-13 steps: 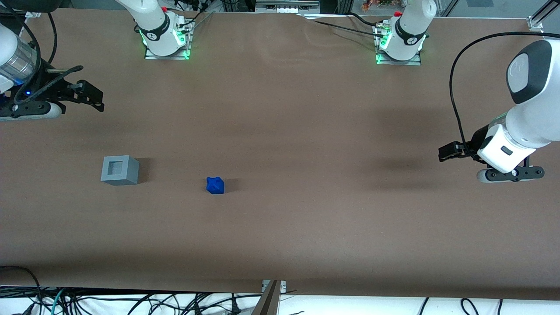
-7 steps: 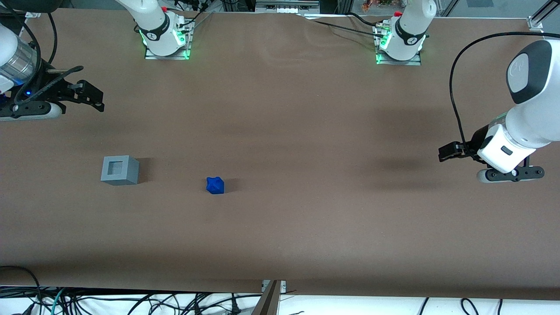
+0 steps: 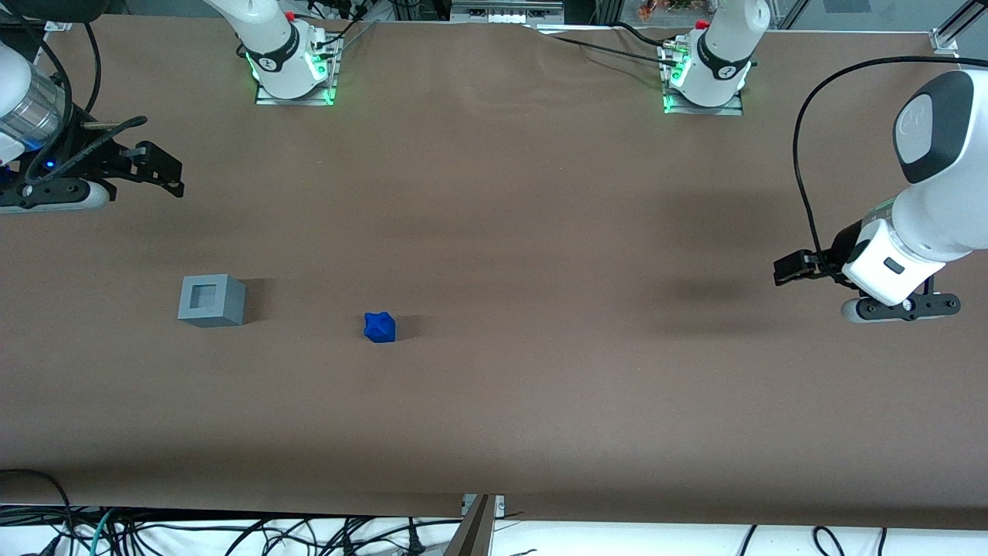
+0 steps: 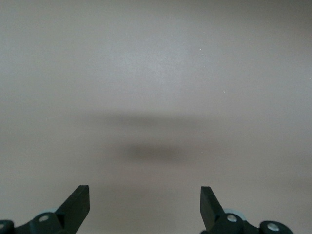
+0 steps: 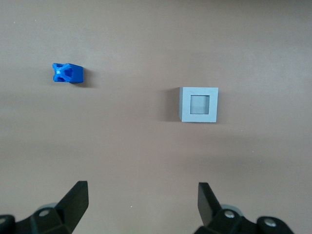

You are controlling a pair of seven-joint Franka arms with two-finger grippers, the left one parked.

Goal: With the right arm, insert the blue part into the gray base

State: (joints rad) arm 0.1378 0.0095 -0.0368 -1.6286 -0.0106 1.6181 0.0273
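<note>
I am at the start of the job: the blue part (image 3: 379, 327) lies loose on the brown table (image 3: 540, 232), nothing is in my grasp, and the step in hand is the reach and pick. To do it well I judge I should bring the right arm (image 3: 23, 108) out over the part first, then come straight down, rather than sweeping in low and knocking it. The part has an irregular pointed top, so I want the fingers (image 5: 73, 202) on its flat blocky sides, low on the body, where they will not slip off a slanted face. I should also turn the wrist so that the hold leaves the part square to the recess in the gray base (image 3: 211, 300).

My gripper (image 3: 158, 166) hangs above the table toward the working arm's end, its fingers spread wide and holding nothing. In the right wrist view both task pieces show ahead of the fingertips, well apart from them and from each other. In the front view the gray base sits nearer to the front camera than the gripper. The blue part is nearer to the camera again, and farther out toward the parked arm's end. The base stands upright with its square recess facing up and unfilled.
</note>
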